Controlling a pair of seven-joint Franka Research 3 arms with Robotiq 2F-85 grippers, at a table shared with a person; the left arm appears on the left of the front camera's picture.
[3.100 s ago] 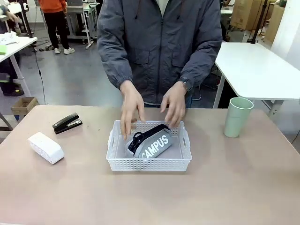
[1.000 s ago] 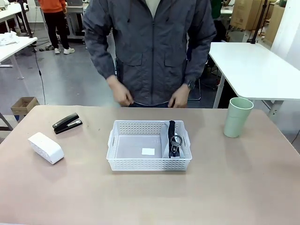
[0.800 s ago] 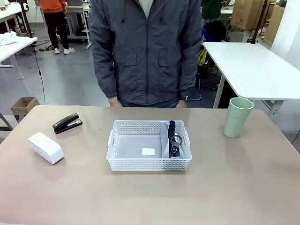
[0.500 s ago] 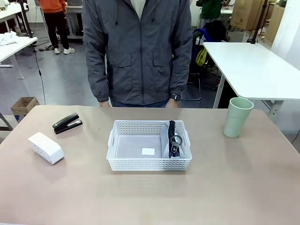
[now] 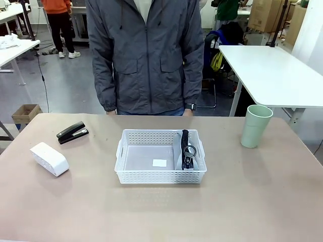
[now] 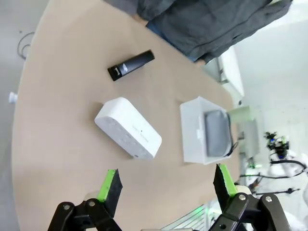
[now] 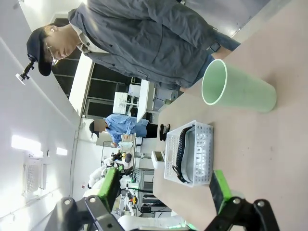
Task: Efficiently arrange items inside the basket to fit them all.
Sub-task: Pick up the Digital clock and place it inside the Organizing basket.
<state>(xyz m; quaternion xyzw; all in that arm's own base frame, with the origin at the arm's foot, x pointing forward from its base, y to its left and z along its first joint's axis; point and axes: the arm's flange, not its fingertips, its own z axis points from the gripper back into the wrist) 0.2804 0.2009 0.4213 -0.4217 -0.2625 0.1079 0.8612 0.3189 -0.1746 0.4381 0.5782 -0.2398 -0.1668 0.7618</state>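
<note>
We are holding our left gripper (image 6: 167,185) over the left side of the table (image 5: 151,212). It is released, its green-padded fingers standing wide apart with nothing between them. Starting at the left, the box (image 5: 49,159) is lying on the table near the left edge. The stapler (image 5: 72,132) is lying just behind it, toward the person's side, and the two are not touching. In the middle the basket (image 5: 160,176) is sitting square to us, well apart from both. Inside it the pouch (image 5: 185,151) is standing on its long edge against the right wall, its black zip trim facing up, reaching from the near wall toward the far one. A small white patch (image 5: 159,163) is showing on the basket floor to the pouch's left. The person (image 5: 146,55) is standing behind the basket at the far edge, arms hanging at the sides. Farther right the cup (image 5: 256,126) is standing upright, mouth up, well apart from the basket. Our right gripper (image 7: 163,187) is hanging released as well, its fingers spread wide and grasping nothing, with the cup and the basket lying ahead of it.
</note>
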